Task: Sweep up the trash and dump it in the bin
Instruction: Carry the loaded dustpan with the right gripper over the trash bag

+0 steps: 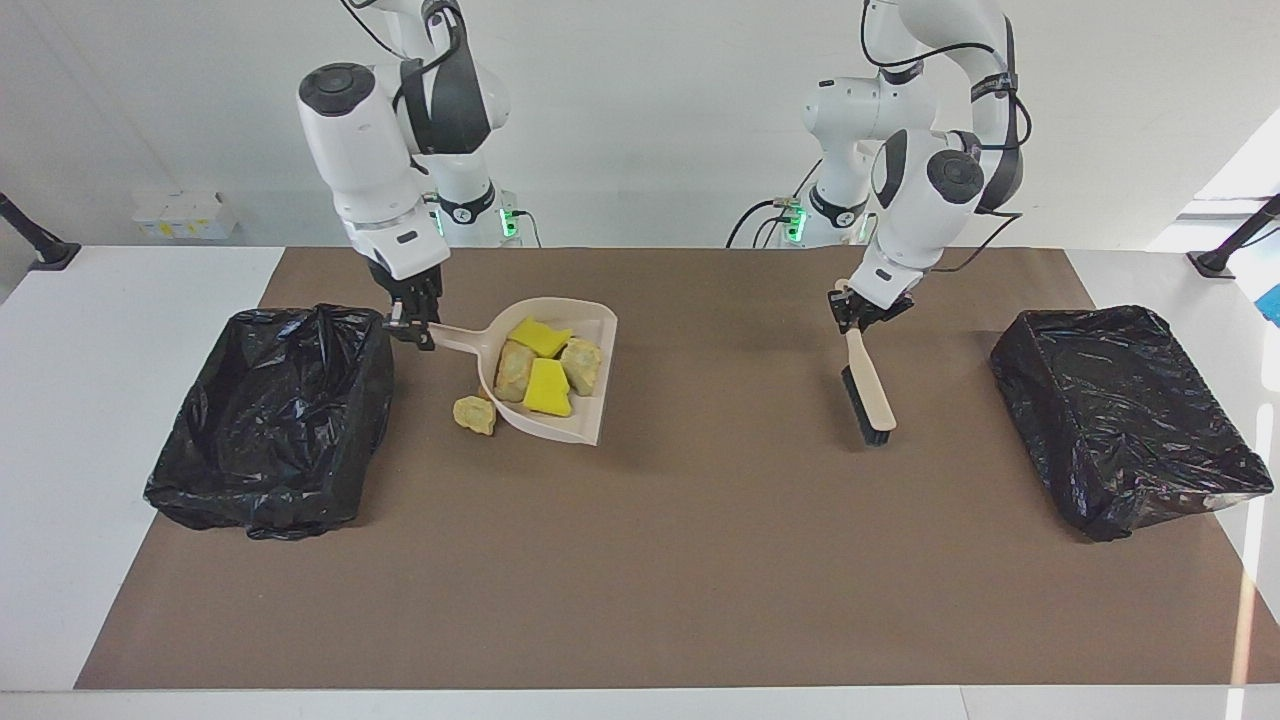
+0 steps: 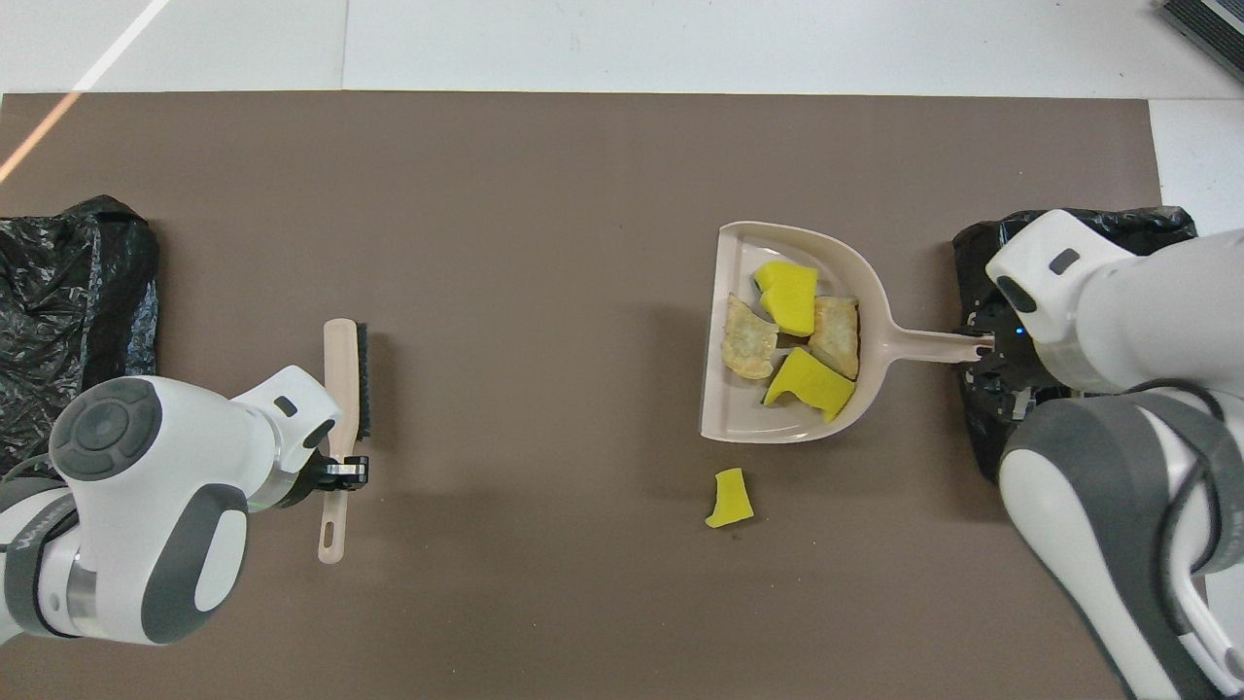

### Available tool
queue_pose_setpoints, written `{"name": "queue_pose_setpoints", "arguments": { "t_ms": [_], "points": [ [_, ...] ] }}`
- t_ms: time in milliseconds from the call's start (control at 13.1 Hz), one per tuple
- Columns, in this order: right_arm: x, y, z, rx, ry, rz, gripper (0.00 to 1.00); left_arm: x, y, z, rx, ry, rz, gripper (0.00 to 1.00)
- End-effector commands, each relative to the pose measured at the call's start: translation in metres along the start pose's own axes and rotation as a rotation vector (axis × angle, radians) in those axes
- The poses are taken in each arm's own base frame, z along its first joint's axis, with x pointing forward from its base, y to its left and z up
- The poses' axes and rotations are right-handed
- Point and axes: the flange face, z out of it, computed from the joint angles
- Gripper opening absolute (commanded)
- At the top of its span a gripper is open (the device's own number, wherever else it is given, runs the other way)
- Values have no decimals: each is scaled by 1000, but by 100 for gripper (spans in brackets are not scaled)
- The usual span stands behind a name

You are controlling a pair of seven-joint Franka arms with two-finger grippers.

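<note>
Four trash bits lie in the dustpan, seemingly raised beside a bin.

Yellow and beige bits on a brown mat

The dustpan is beige, the sponge chunks bright yellow, the bins shiny black, the brush beige with black bristles.

Robotics laboratory, test bench.
Two white arms bolted beside a mat-covered table; bare white wall above it.
</note>
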Motion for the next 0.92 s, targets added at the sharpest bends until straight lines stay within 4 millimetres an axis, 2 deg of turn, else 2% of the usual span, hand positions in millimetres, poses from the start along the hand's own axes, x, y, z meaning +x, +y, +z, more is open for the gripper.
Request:
{"name": "queue_pose_setpoints", "arguments": {
  "t_ms": [0,229,306,382,535,688,765,841],
  "points": [
    [-68,1,-10,25,17,8,0,-27,58,-4,35,-20,-12,0],
    [-160,1,-14,-4,9,13,0,-62,119,-4,45,-14,-12,0],
    [-192,-2,-16,-23,-3,25,0,-78,142,2,46,-22,-14,0],
    [-212,-5,-16,-24,-19,22,0,-94,161,8,30,-34,-17,0],
    [-262,-14,-23,-49,-88,14,0,-112,179,16,8,-52,8,0],
    [-303,-14,-38,-112,-184,-3,0,-120,185,27,-42,-63,-20,0],
    [-314,-11,-45,-125,-216,-11,0,-129,193,36,-47,-54,1,0],
    [-322,-1,-39,-114,-239,-21,0,-133,195,41,-49,-47,0,0]
  ]
}}
